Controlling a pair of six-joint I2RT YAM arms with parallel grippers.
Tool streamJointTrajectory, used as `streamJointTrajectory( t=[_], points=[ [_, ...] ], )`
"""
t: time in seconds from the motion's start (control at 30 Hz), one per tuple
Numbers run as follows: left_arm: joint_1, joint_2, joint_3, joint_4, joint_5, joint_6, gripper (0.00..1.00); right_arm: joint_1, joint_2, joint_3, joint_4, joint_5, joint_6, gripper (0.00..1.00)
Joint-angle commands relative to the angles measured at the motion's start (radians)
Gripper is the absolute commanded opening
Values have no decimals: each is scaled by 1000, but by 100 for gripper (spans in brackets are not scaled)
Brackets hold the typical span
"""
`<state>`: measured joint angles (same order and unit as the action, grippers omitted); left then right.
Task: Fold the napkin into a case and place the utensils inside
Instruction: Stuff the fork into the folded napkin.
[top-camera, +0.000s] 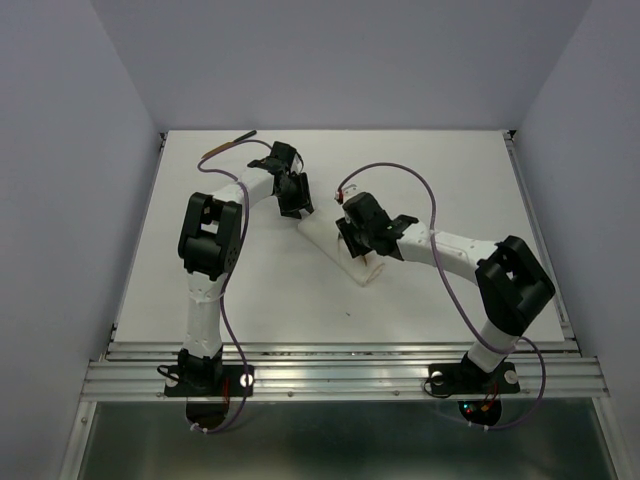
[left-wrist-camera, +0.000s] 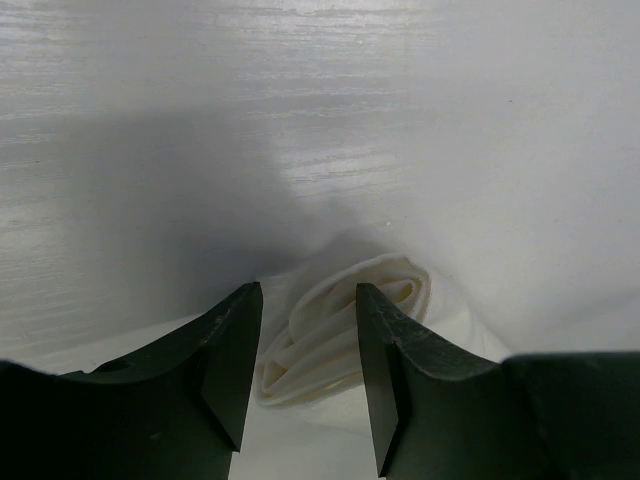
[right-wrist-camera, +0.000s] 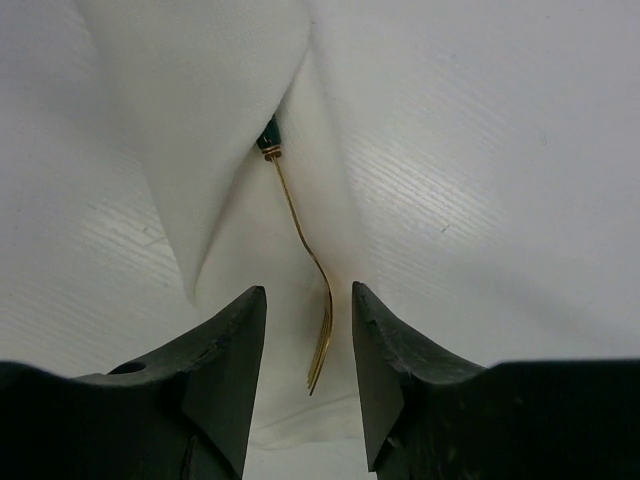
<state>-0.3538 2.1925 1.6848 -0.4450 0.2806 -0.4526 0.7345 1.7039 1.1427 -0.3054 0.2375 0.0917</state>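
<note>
Left gripper (left-wrist-camera: 308, 290) and right gripper (right-wrist-camera: 308, 290) both gape, holding nothing; fork (right-wrist-camera: 300, 225) sits barely tucked in the case (right-wrist-camera: 190, 90) mid-table (top-camera: 450, 170); I could drag it out retreating

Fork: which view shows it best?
Right wrist: the fork shows tines, stem and dark handle end at the napkin fold, between the fingers of the open right gripper. Top external mostly hides it under that gripper; left wrist shows only napkin.
</note>
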Motion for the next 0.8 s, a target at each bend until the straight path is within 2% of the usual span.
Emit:
streamJointTrajectory(
  t=[0.0, 0.17, 0.47, 0.57, 0.77],
  points=[
    [-17, 12, 12, -35, 2, 20, 54, -18, -38, -14, 35, -4, 138, 44],
    [-19, 15, 12, -34, 6, 20, 54, -18, -36, -32, 34, 3, 229, 42],
    [-24, 21, 12, -32, 9, 20, 54, -18, -27, -70, 35, 31, 252, 38],
    [-24, 21, 12, -34, 9, 20, 54, -18, -27, -74, 34, 36, 255, 33],
    [-24, 23, 12, -32, 9, 22, 54, -18, -26, -81, 40, 48, 264, 11]
  ],
)
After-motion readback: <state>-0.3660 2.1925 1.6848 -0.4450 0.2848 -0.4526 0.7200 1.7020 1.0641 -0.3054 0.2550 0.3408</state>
